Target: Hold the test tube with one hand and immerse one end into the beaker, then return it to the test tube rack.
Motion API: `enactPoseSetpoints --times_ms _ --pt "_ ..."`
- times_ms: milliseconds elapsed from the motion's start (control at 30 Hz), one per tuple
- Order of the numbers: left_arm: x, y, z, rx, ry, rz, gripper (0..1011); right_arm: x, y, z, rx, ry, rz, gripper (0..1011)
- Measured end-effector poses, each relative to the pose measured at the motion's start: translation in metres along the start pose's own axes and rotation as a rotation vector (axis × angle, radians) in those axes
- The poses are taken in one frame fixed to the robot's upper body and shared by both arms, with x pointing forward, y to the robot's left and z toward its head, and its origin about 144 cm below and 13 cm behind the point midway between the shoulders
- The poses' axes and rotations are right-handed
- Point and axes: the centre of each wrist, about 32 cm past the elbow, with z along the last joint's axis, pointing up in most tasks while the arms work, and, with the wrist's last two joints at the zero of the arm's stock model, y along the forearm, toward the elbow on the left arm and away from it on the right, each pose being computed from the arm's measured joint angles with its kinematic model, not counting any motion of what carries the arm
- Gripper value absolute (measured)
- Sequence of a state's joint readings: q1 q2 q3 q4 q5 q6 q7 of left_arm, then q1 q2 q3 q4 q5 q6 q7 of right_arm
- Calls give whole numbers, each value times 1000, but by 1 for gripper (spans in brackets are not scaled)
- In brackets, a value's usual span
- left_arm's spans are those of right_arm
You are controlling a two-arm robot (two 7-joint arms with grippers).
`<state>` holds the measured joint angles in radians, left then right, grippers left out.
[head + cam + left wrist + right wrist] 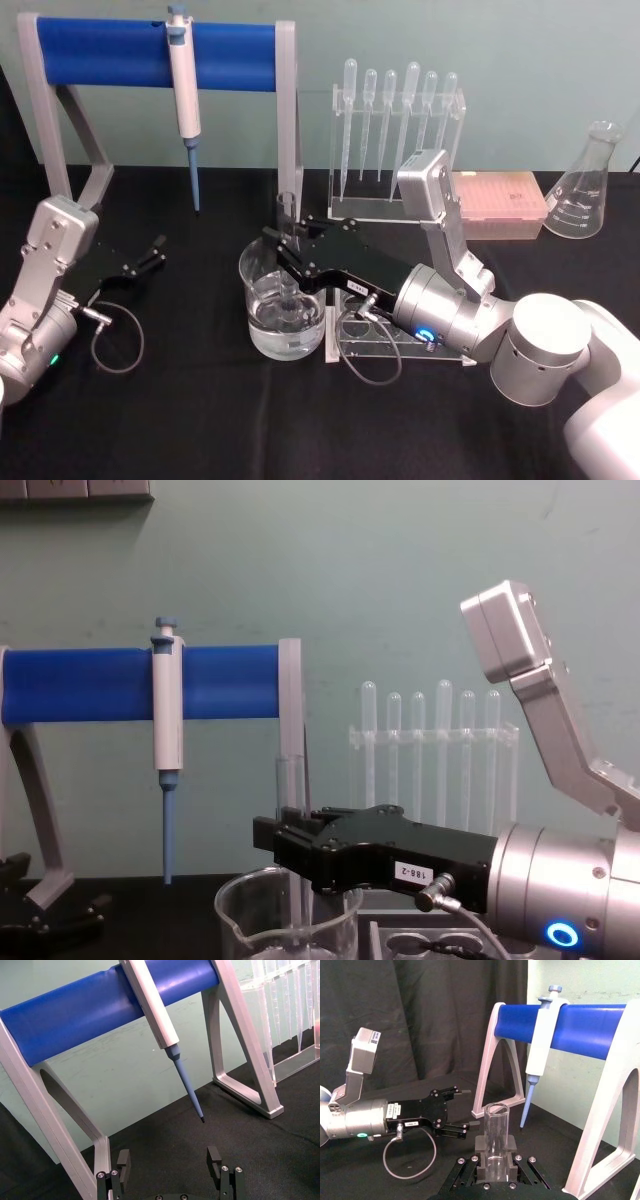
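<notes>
The test tube [288,212] stands upright over the beaker [283,318], a wide glass beaker holding some clear liquid. My right gripper [287,252] is shut on the tube at mid height. In the chest view the tube [289,800] runs down past the black fingers into the beaker [250,920]; I cannot tell how deep its lower end sits. In the right wrist view, the tube [496,1130] is clamped between the pads [482,1146]. My left gripper [152,252] rests open at the left, away from the beaker, and its fingers [122,1162] stand wide apart.
A white-and-blue pipettor [184,95] hangs on the blue-barred stand [110,52] at the back left. Behind the beaker is a clear rack of pipettes [398,130], with a pink tip box [497,200] and a flask [588,185] further right. A clear tube rack [385,348] lies under my right wrist.
</notes>
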<state>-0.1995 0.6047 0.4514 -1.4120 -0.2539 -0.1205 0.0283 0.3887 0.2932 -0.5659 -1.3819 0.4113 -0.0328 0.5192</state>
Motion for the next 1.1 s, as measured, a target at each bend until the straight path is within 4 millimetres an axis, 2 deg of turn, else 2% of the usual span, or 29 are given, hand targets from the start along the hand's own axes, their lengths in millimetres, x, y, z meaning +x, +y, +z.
enactPoseSetpoints --times_ms 1100 --pt "0 0 0 0 0 0 1000 0 0 0 0 0 0 225"
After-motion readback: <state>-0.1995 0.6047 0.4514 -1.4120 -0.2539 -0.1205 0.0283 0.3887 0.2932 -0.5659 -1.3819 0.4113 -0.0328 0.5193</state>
